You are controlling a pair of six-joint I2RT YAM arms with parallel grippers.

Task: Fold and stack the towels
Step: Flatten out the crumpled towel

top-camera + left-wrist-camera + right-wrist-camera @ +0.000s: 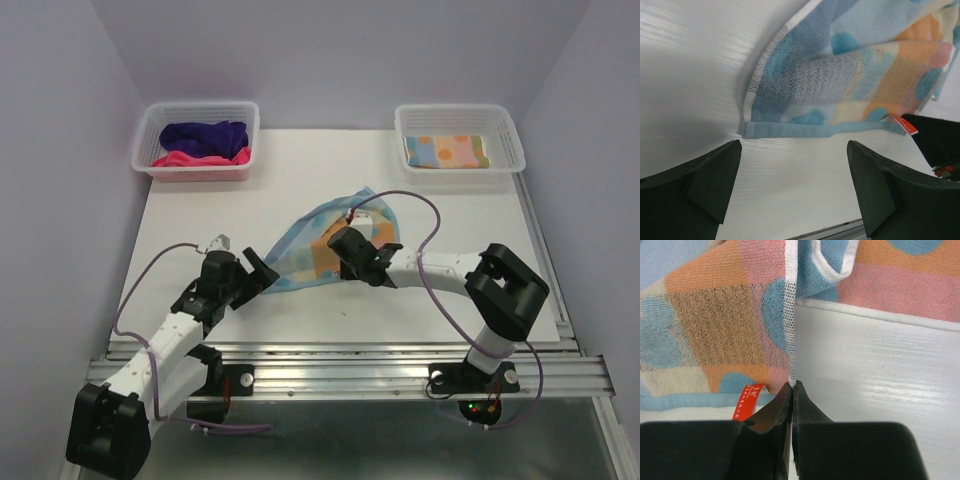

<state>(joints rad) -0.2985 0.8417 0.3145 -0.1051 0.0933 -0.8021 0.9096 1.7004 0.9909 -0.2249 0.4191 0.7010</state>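
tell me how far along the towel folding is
Done: one folded spotted towel sits in the right basket. In hand: the right tool pinches the edge of a second spotted towel, left tool open beside it. Left: purple towel and pink towel bunched in the left basket.

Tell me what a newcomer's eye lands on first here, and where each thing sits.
The spotted towel lies rumpled mid-table, the right end effector shut on its white mesh edge, the open left end effector just short of its blue hem. At the far edge, the left basket holds a dark purple towel and a pink-red towel; the right basket holds a folded spotted towel.
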